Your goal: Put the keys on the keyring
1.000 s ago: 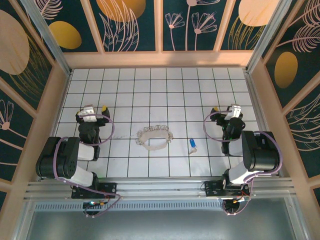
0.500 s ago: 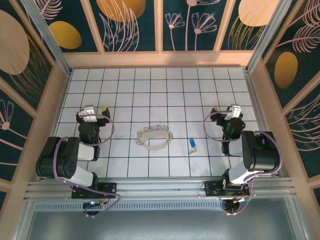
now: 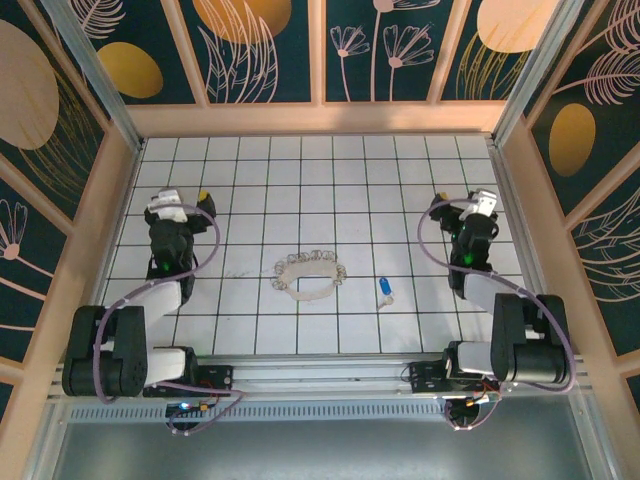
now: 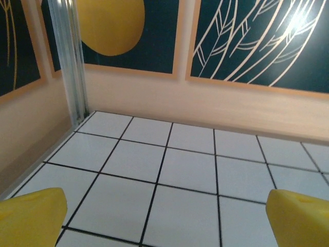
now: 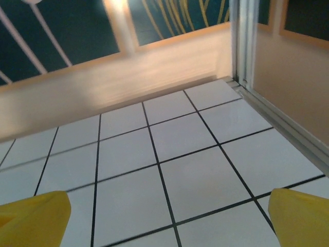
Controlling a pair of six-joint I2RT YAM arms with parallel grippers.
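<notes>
Both hands are held wide apart and nothing is grasped: the left hand (image 3: 178, 203) is raised over the left side of the white tiled worktop (image 3: 300, 190), and the right hand (image 3: 462, 200) over the right side, each with its yellow fingertips (image 4: 31, 216) spread above bare tiles. The key (image 3: 384, 290), with its blue head, is seen lying flat on the worktop right of centre, nearer the right arm. The keyring (image 3: 308, 294) lies flat at the centre, just to the left of the key and apart from it, strung round with small silvery pieces. The task is judged not yet begun, since neither thing is touched. Trouble is most likely at the pickup: the key is small and flat, so it could be pushed across the smooth tiles instead of pinched. The thin loop could be dragged or turned by 1 finger, and the pieces crowded on it could block the threading if the ring is not steadied.
</notes>
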